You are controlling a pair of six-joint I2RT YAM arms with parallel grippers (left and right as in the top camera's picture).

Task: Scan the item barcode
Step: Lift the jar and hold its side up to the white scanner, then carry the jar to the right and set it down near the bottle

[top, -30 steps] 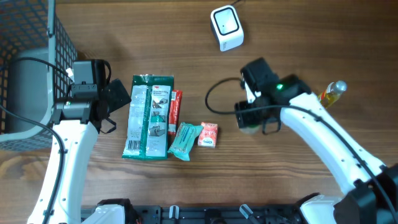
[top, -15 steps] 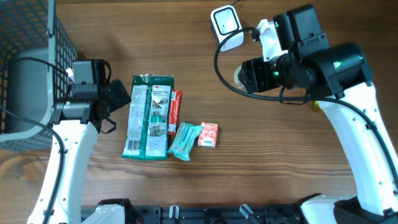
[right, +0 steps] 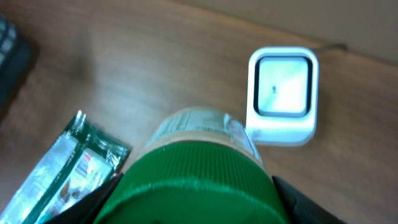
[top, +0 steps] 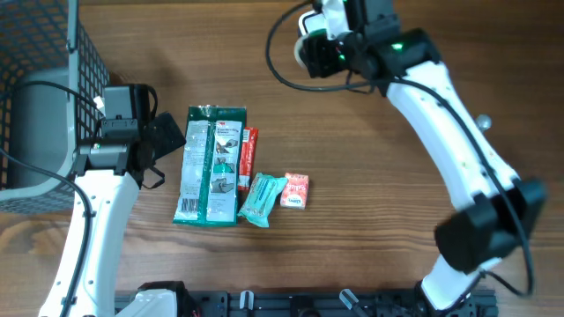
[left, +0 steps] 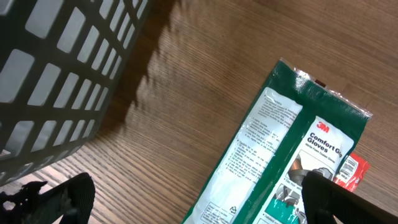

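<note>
1. Your right gripper is closed partway round a green-capped jar, one dark finger on each side of the ribbed cap. It has the jar lifted off the table at the upper middle of the overhead view.
2. The jar is held there because the white scanner sits in that spot. In the right wrist view its glass window lies at the upper right, just beyond the jar's label end. The hold looks meant to present the label to that window (where the barcode sits on the label I cannot tell).
3. From overhead the right gripper covers most of the scanner, so judge the line-up from the wrist view.
4. Your left gripper is spread fully wide with nothing between its fingers. It hangs over the table at the left of the overhead view, between the wire basket and the glove pack.
5. Most of the remaining goods lie in a group at the centre left, well apart from the scanner:
   - the glove pack
   - a red packet against its right edge
   - a teal pouch
   - a small pink packet
6. Nothing lies between jar and scanner. The black cable looping left of the right wrist is the one thing that could snag if you twist the jar.
</note>
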